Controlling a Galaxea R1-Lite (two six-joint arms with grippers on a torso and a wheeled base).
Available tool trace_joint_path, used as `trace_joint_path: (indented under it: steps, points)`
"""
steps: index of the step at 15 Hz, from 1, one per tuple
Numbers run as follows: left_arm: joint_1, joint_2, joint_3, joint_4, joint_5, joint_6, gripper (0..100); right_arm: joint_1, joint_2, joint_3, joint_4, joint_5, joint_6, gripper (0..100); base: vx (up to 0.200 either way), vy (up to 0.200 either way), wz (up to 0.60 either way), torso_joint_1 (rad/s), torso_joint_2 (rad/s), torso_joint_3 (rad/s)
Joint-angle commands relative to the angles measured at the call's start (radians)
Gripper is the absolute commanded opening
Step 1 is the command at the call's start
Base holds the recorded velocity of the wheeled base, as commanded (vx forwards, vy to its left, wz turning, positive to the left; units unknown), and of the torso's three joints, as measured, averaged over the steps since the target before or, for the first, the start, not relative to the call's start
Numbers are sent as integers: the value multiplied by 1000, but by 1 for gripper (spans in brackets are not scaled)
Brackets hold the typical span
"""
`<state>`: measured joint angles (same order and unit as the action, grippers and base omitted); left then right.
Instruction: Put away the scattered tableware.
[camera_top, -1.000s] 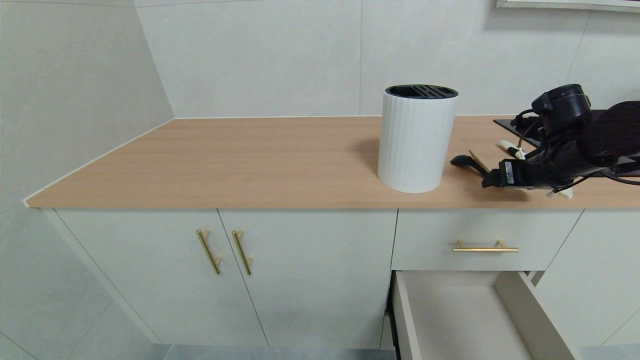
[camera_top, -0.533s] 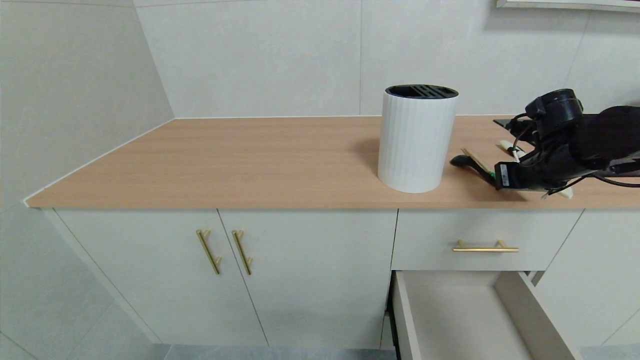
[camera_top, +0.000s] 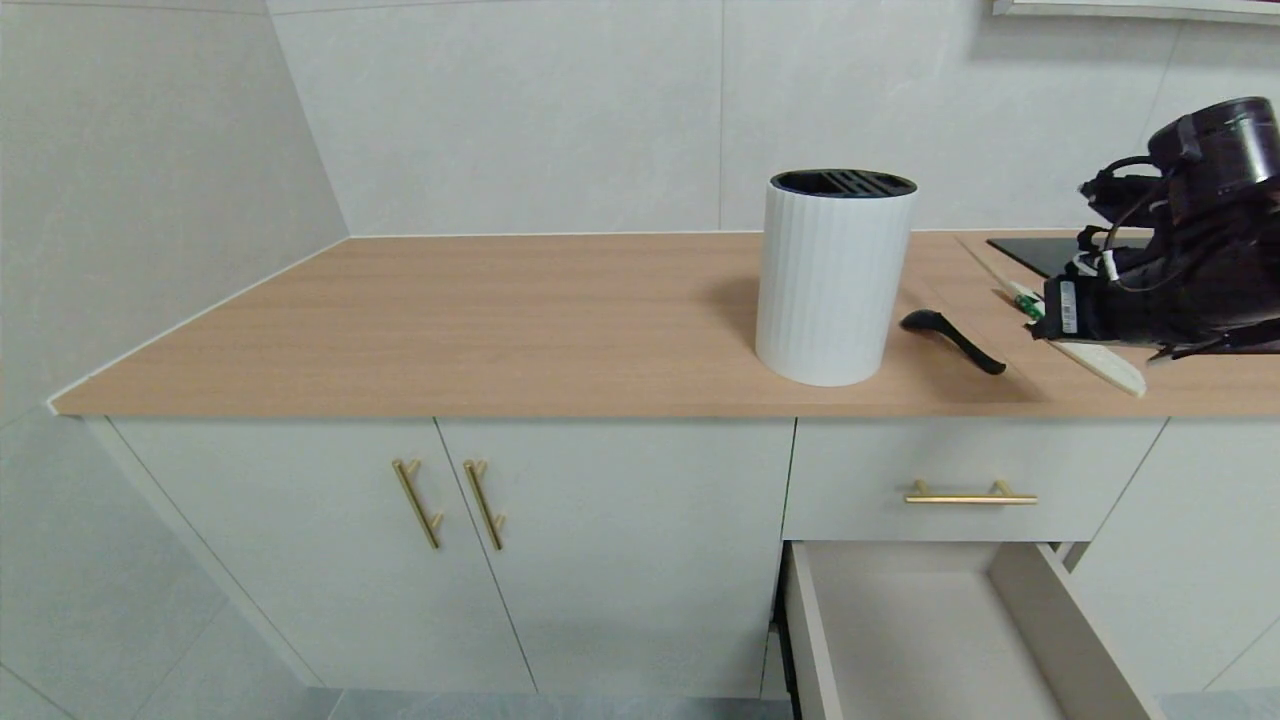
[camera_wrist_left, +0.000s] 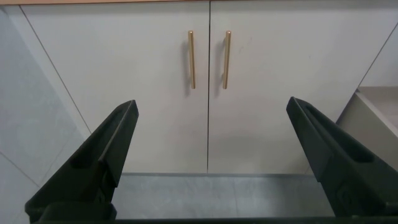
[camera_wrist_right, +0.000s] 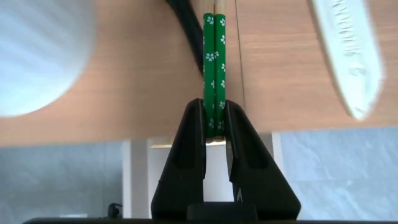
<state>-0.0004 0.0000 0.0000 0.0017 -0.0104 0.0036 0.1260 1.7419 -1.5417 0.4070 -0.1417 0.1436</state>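
A: Head view first. The right gripper (camera_top: 1038, 312) hung over the wood-grain countertop (camera_top: 500, 320), close to a black spoon (camera_top: 950, 338) with a rounded bowl.
B: A tall white ribbed holder (camera_top: 833, 285) with a slotted black top stood just beside that spoon. A flat white utensil (camera_top: 1105, 365) lay on the counter near the gripper.
A: Below, a smooth pale drawer (camera_top: 808, 640) stood open.
B: Left wrist view. The left gripper (camera_wrist_left: 211, 109) had its jaws spread wide with nothing between them. It faced two flat cabinet doors (camera_wrist_left: 124, 74) with slim brass bar handles (camera_wrist_left: 191, 59).
A: Right wrist view. The jaws were clamped tight on a pair of chopsticks (camera_wrist_right: 215, 56), green with a white flower print. They were held over the counter, between the holder and the white utensil.
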Motion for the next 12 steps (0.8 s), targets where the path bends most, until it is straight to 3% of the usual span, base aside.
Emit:
trace_joint_path:
  steps: [1,6,9,12]
  points:
    - [0,0,0,0,0,1,100,27,-167,77,-1,1,-1,0,0,0,0,0,0,0]
    - [-1,0,0,0,0,1,100,83,-487,278,47,7,-7,0,0,0,0,0,0,0]
    - [0,0,0,0,0,-1,100,95,-604,370,254,99,-9,0,0,0,0,0,0,0]
    - [0,0,0,0,0,-1,100,175,-654,532,286,134,-15,0,0,0,0,0,0,0]
